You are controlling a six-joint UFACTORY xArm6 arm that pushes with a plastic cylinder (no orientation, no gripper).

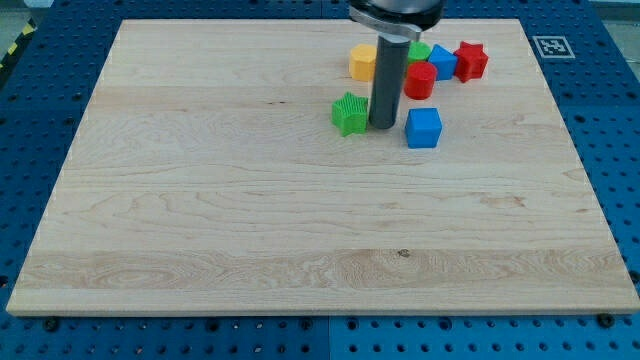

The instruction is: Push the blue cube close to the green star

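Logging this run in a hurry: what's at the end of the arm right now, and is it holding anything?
No pincer: just a rod, holding nothing. My tip sits on the board between the green star and the blue cube; contact with either cannot be told.

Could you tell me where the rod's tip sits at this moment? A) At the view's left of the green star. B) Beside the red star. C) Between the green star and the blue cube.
C: my tip stands between the green star on the view's left and the blue cube on its right.
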